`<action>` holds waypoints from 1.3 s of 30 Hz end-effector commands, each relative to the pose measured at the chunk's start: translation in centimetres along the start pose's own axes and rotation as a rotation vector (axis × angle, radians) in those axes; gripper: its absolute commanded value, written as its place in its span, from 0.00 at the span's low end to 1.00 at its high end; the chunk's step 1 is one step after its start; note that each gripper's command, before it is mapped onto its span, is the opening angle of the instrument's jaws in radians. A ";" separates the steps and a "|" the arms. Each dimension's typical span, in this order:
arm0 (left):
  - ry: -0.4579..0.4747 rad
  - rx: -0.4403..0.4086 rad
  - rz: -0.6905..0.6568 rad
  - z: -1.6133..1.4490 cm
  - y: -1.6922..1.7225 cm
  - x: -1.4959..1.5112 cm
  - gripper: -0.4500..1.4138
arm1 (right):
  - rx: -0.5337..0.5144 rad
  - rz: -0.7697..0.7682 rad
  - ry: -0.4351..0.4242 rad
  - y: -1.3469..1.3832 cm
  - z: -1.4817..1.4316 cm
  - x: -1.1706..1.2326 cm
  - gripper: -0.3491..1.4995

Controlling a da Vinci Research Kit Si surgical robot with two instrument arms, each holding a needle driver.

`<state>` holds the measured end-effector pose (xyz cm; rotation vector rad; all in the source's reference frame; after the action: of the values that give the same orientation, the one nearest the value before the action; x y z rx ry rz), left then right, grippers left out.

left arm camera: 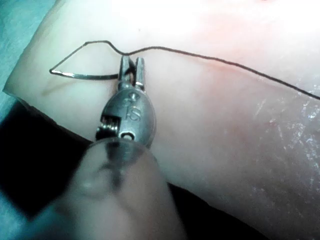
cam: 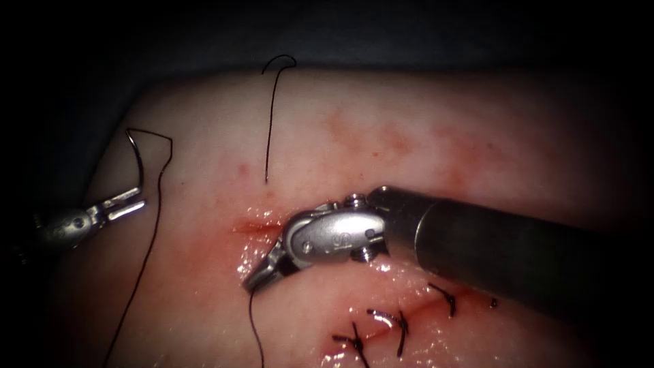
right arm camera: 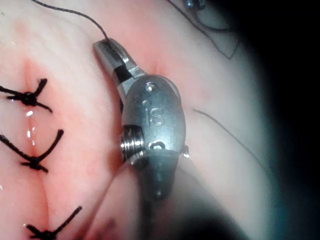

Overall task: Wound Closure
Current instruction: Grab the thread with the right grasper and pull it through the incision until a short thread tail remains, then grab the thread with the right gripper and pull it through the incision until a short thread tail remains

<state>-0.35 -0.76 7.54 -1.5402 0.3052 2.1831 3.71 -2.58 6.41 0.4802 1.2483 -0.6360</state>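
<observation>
My left tool [cam: 133, 202] is far left of the cut, jaws parted at the curved needle [cam: 136, 160] near its tip end. The needle [left arm camera: 85, 76] is out of the tissue and arcs away from the jaws [left arm camera: 132, 62] to its thread end. From there the black thread [cam: 146, 259] bends back and runs down across the tissue [cam: 422, 136]. My right tool [cam: 255, 281] lies over the cut [cam: 255, 228], jaws shut on a strand of thread [right arm camera: 75, 14] at their tip [right arm camera: 107, 50]. That strand hangs toward the picture's lower edge.
Four tied stitches [cam: 398, 327] with short black tails close the lower right part of the cut [right arm camera: 30, 97]. A loose thread end [cam: 270, 123] rises from the tissue above the cut and curls at the far edge. Red fluid wets the cut.
</observation>
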 end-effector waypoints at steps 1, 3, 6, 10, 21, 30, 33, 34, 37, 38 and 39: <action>0.002 0.001 0.001 0.10 -0.02 -0.02 0.00 | 0.012 -0.022 0.001 -0.04 0.12 0.13 0.00; 0.002 0.002 0.001 0.11 -0.01 -0.01 0.00 | 0.022 -0.032 0.007 -0.15 0.18 0.26 0.00; 0.001 0.003 0.001 0.13 0.00 -0.01 0.00 | 0.034 -0.053 0.020 -0.33 0.28 0.51 0.00; 0.001 0.003 0.001 0.13 0.00 -0.01 0.00 | 0.059 -0.091 0.020 -0.58 0.45 0.86 0.00; 0.000 0.004 -0.001 0.16 -0.01 0.00 0.00 | 0.085 -0.119 0.051 -0.94 0.66 1.28 0.00; 0.000 0.004 -0.002 0.17 -0.02 0.01 0.00 | 0.115 -0.099 0.087 -1.21 0.88 1.37 0.00; -0.002 0.002 -0.002 0.17 -0.02 0.01 0.00 | 0.108 -0.091 0.099 -1.23 0.85 1.37 0.00; -0.002 0.002 -0.002 0.17 -0.02 0.01 0.00 | 0.105 -0.090 0.105 -1.23 0.84 1.37 0.00; -0.003 0.002 -0.003 0.18 -0.02 0.01 0.00 | 0.090 -0.075 0.131 -1.18 0.78 1.37 0.00; -0.003 0.003 -0.003 0.19 -0.02 0.01 0.00 | 0.084 -0.071 0.140 -1.16 0.75 1.37 0.00; -0.003 0.003 -0.003 0.19 -0.01 0.01 0.00 | 0.072 -0.058 0.163 -1.12 0.72 1.37 0.00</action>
<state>-0.45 -0.71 7.55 -1.5327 0.3023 2.1824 3.62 -4.16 5.25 0.5682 1.4087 -0.6863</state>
